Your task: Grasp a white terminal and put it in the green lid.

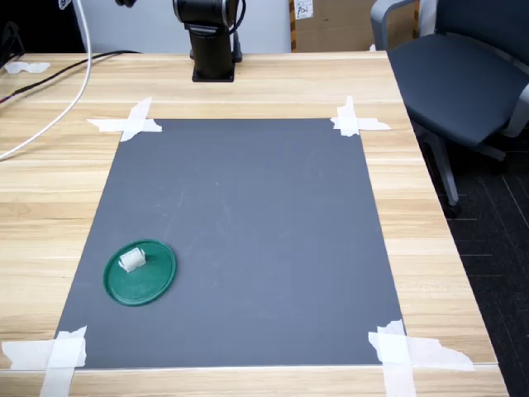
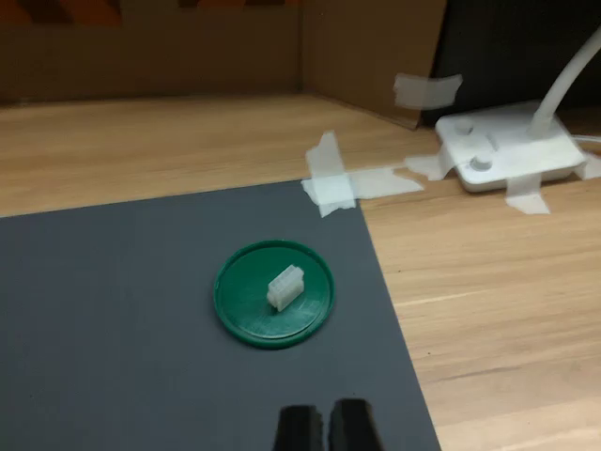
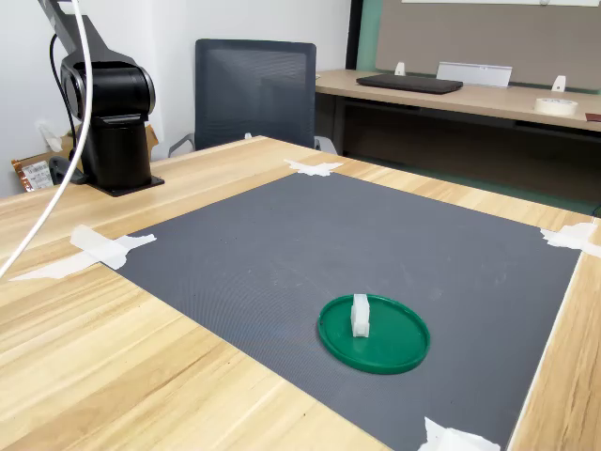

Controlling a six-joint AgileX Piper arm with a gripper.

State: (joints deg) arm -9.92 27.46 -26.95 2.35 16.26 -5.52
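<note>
On the grey mat (image 1: 248, 240), toward the first exterior view's near left, the green lid (image 1: 149, 285) holds the white terminal (image 1: 132, 260), standing inside it. Well back from the lid in the wrist view, the gripper (image 2: 328, 427) hangs raised and empty, its two black fingers (image 2: 299, 430) nearly together. At the desk's (image 1: 430, 248) far edge stands the arm's base (image 1: 212, 50).

Pincer (image 2: 326, 425) hangs above the grey mat (image 2: 113, 329), fingers near together, nothing btw it and the green lid (image 2: 273, 293) ahead. Only the white terminal (image 2: 285, 286) stands up inside the lid. Beyond the lid, tape (image 2: 331, 181) lies flat on the table (image 2: 488, 301); a white box (image 2: 507, 155) sits farther off w/ its cable.
</note>
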